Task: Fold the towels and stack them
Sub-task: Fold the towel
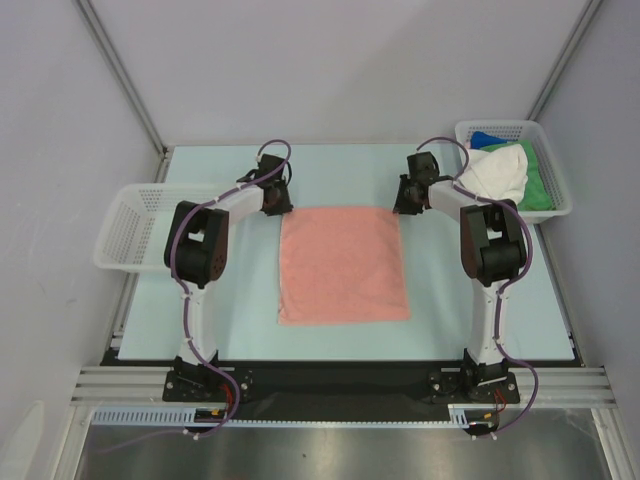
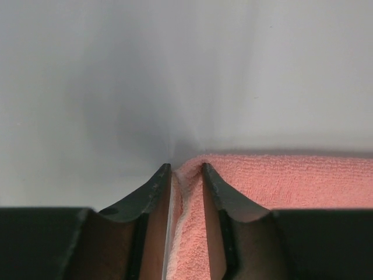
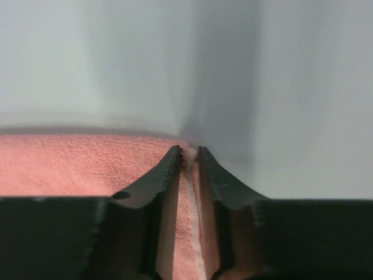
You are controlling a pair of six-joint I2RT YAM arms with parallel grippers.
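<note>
Salmon pink towel (image 1: 342,265) is spread flat at the middle of the table (image 1: 444,292). The left gripper (image 1: 278,203) is set at its far left corner and the right gripper (image 1: 404,203) at its far right corner. In both wrist views the fingers are drawn close, with a ridge of pink pile pinched between them. The white towel (image 1: 497,172), green towel (image 1: 541,185) and blue towel (image 1: 487,139) are heaped in the right basket (image 1: 505,126) at the far right; the left basket (image 1: 110,262) stands at the left edge. Risks noted: only a thin bite of cloth is held, thinnest on the right, so a corner could be shed on lifting. Uneven travel of the two arms would be expected to skew the fold. The near edge could be dragged if the cloth is pulled rather than raised.
</note>
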